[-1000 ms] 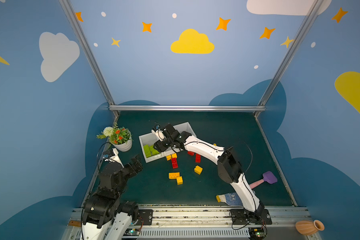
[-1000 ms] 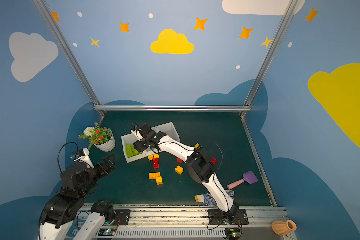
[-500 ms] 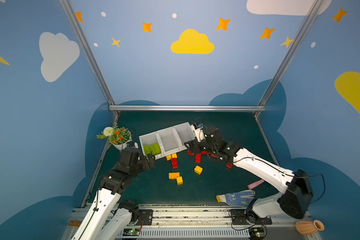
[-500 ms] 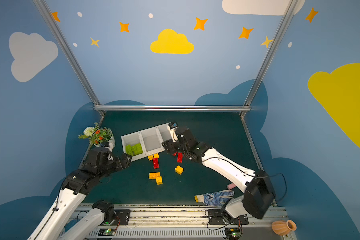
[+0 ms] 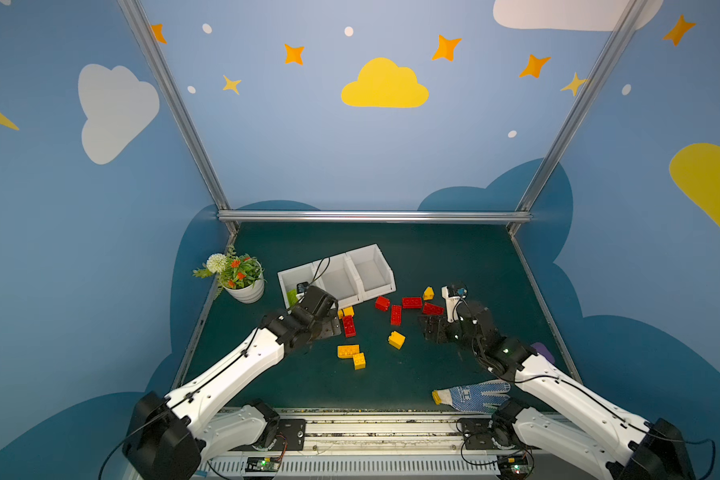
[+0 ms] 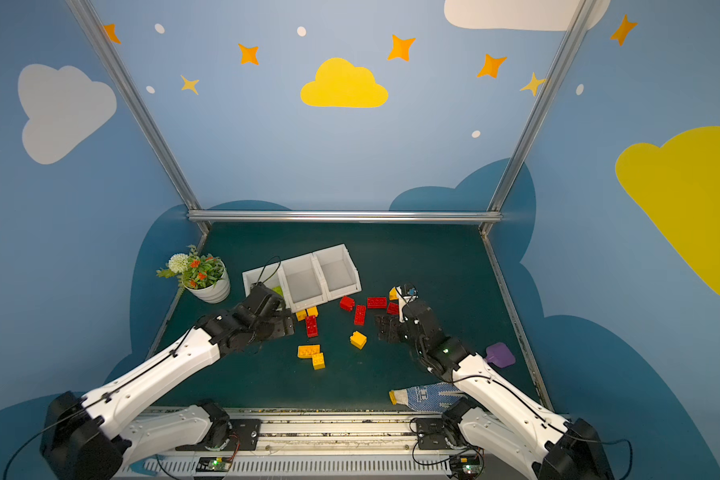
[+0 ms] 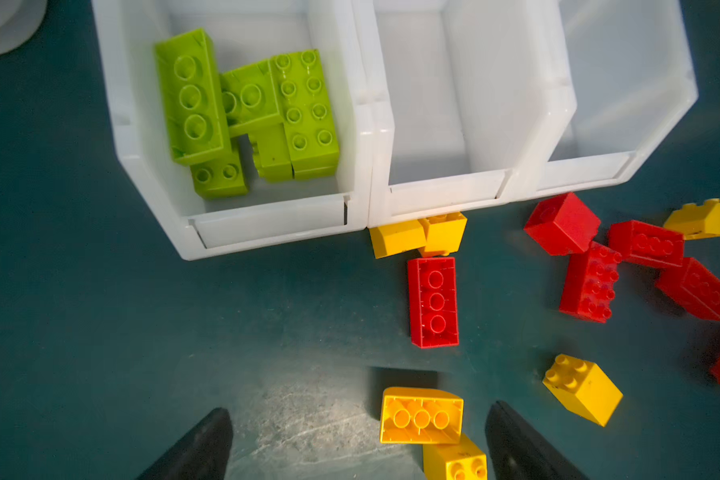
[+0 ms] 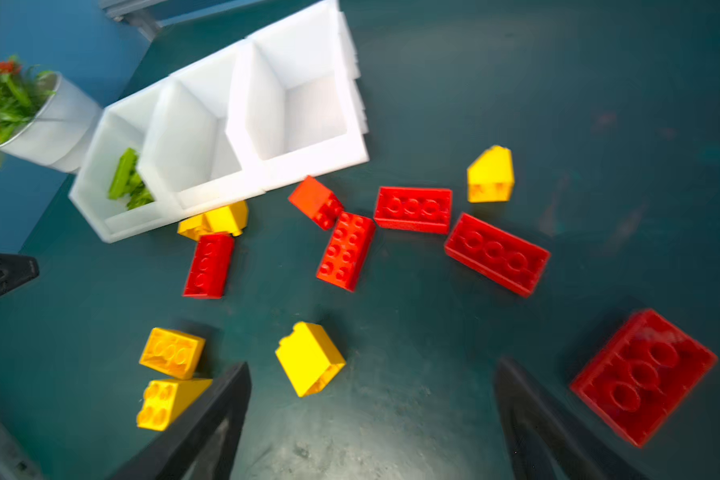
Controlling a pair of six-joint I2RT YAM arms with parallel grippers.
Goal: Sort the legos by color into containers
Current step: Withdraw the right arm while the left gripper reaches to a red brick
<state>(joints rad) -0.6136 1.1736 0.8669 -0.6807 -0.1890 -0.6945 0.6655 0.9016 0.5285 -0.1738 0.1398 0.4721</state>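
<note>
Three white containers (image 5: 352,270) are sitting joined in a row, far and left of centre on the table (image 5: 454,257). Green legos (image 7: 242,112) are lying piled in the leftmost one. Red legos (image 5: 395,314) and yellow legos (image 5: 396,339) are lying scattered on the table just nearer than the row and out to its right, with two yellow pieces touching the middle container's near wall. The left gripper (image 7: 360,409) is hovering by the leftmost container's near side, released, jaws gaping and gripping nothing. The right gripper (image 8: 375,363) is hovering to the right of the scattered pieces, likewise spread wide and carrying nothing.
</note>
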